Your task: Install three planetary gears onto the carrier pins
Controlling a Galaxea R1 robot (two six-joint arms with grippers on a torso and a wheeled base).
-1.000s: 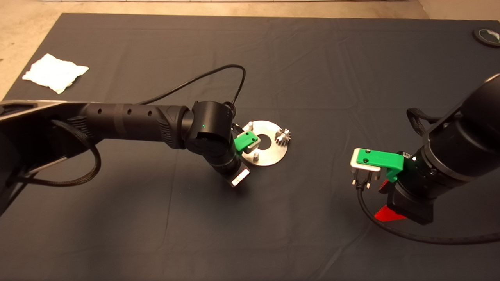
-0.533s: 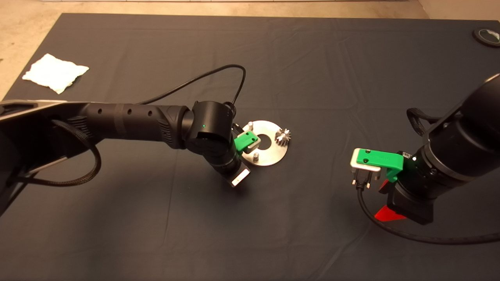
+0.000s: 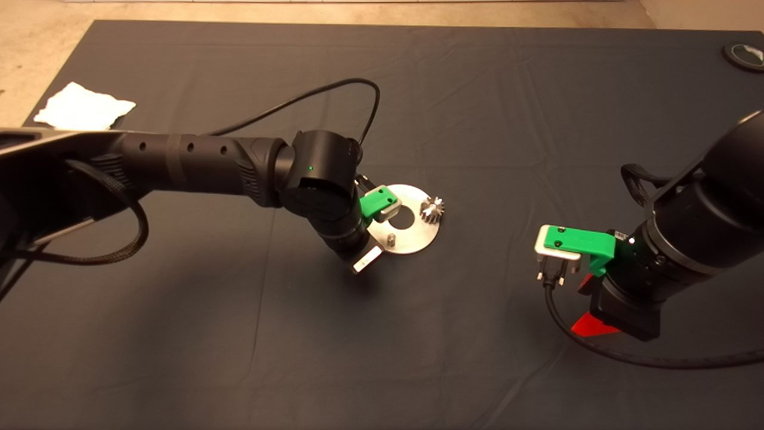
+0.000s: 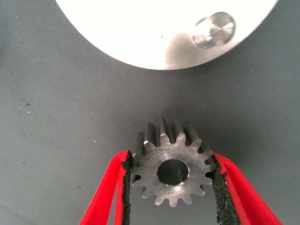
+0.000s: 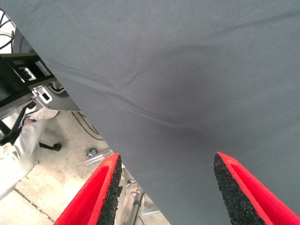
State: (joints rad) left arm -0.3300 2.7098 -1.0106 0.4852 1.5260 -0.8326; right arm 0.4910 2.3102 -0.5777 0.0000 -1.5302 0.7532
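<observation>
My left gripper (image 4: 171, 180) is shut on a small shiny planetary gear (image 4: 171, 171), which it holds by the teeth just above the mat beside the disc's rim (image 4: 140, 42). One carrier pin (image 4: 213, 29) stands bare close by. In the head view the left gripper's green body (image 3: 379, 204) covers the left side of the silver disc (image 3: 415, 239). A second gear (image 3: 431, 209) sits at the disc's right edge. A bare pin (image 3: 391, 239) stands at the near edge. The third gear is out of view. My right gripper (image 5: 166, 187) is open and empty, off to the right.
A white cloth (image 3: 83, 110) lies at the mat's far left corner. A dark round object (image 3: 745, 57) sits at the far right corner. The left arm's black cable (image 3: 334, 95) loops over the mat behind the disc. The right wrist view shows floor and metal frames past the mat's edge.
The left arm has risen slightly, its cable loop rising with it. Its green gripper body now covers the disc's far-left pin. The right arm barely moved.
</observation>
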